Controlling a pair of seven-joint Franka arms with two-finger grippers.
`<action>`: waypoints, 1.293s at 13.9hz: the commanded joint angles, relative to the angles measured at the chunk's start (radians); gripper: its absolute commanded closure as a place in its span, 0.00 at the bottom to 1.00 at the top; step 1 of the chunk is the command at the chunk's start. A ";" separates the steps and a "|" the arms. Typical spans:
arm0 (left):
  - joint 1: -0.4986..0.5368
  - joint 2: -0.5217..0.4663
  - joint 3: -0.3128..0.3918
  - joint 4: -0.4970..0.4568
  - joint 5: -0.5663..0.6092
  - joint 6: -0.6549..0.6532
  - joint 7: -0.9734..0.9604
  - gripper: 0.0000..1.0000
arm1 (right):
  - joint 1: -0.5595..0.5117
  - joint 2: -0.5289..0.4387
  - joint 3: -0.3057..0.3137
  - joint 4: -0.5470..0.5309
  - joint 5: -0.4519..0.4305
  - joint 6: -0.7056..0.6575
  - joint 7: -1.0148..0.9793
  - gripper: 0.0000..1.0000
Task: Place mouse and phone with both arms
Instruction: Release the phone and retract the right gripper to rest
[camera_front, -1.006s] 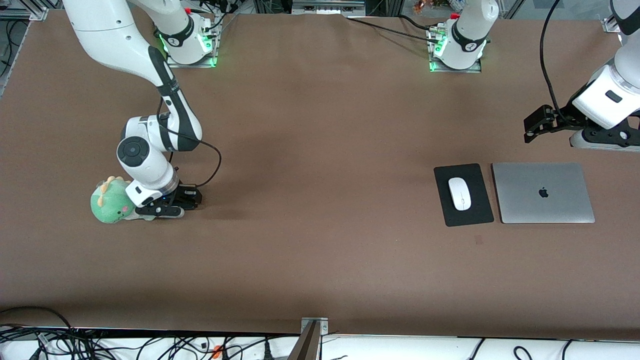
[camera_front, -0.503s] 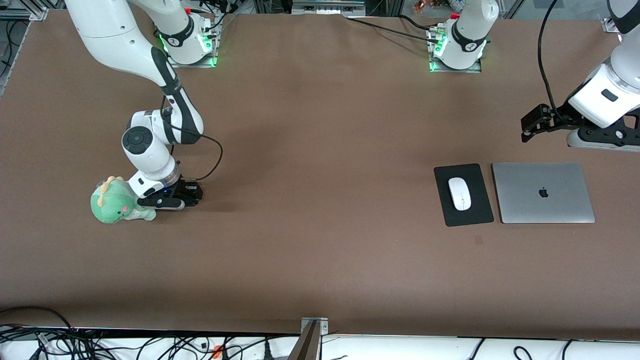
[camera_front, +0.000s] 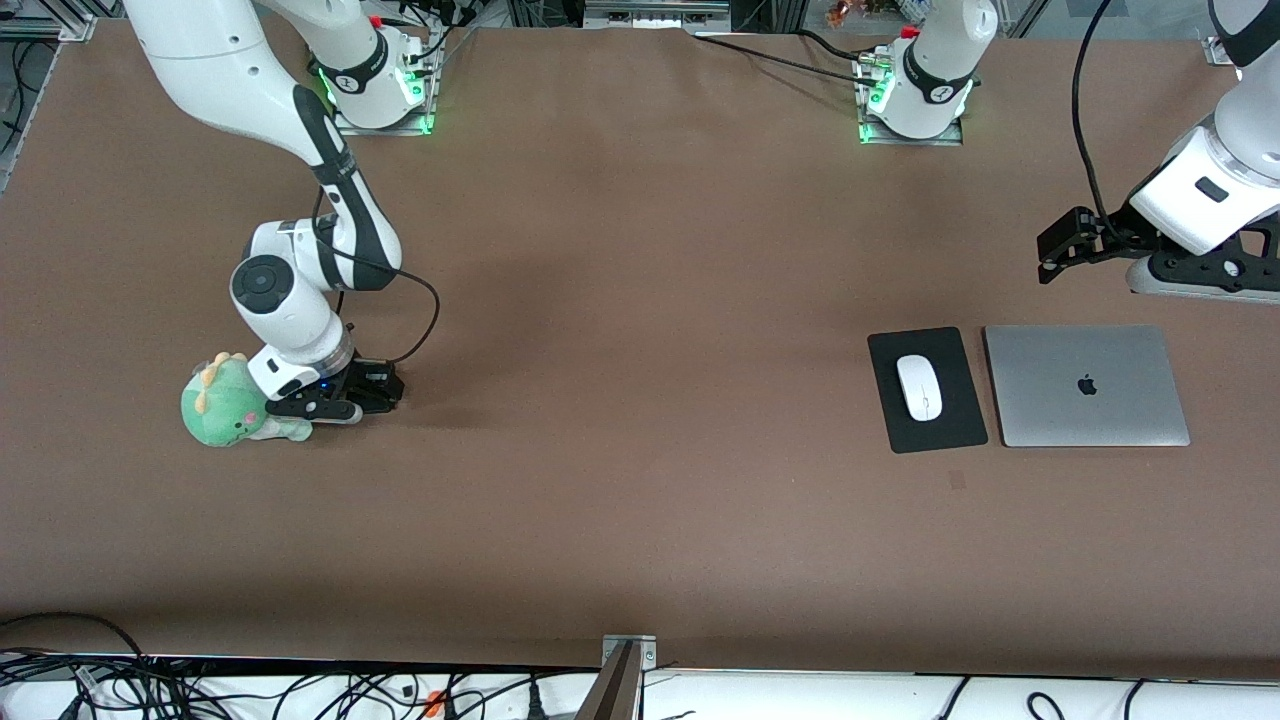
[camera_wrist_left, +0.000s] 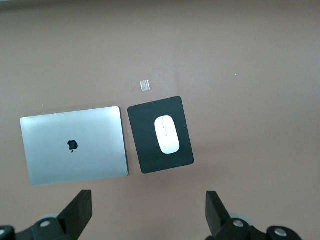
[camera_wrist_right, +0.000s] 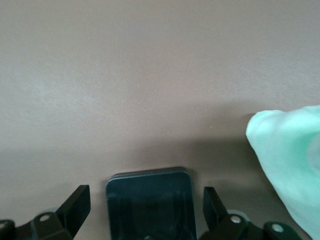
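The white mouse (camera_front: 918, 387) lies on a black mouse pad (camera_front: 950, 425); both show in the left wrist view, the mouse (camera_wrist_left: 167, 135) on the pad (camera_wrist_left: 145, 157). The black phone (camera_wrist_right: 150, 205) lies flat on the table between the spread fingers of my right gripper (camera_wrist_right: 145, 212), which do not touch it. In the front view the phone is hidden under my right gripper (camera_front: 315, 408), low at the table beside a green plush toy (camera_front: 225, 405). My left gripper (camera_front: 1200, 280) is open and empty, up over the table by the laptop; it also shows in the left wrist view (camera_wrist_left: 147, 212).
A shut silver laptop (camera_front: 1085, 385) lies beside the mouse pad, toward the left arm's end; it also shows in the left wrist view (camera_wrist_left: 75, 145). The plush toy (camera_wrist_right: 290, 155) sits close to the phone. A small tape mark (camera_wrist_left: 145, 85) is on the table near the pad.
My right gripper has shifted slightly beside the plush toy, staying low. My left gripper has hardly moved.
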 joint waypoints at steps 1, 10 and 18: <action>-0.002 0.014 0.002 0.032 -0.015 -0.023 0.018 0.00 | -0.011 -0.066 0.003 0.083 0.072 -0.192 -0.025 0.00; 0.000 0.011 -0.006 0.035 -0.011 -0.087 0.021 0.00 | -0.013 -0.266 -0.101 0.289 0.072 -0.670 -0.221 0.00; 0.000 0.009 -0.009 0.035 -0.009 -0.110 0.019 0.00 | -0.088 -0.293 -0.100 0.551 0.043 -1.068 -0.212 0.00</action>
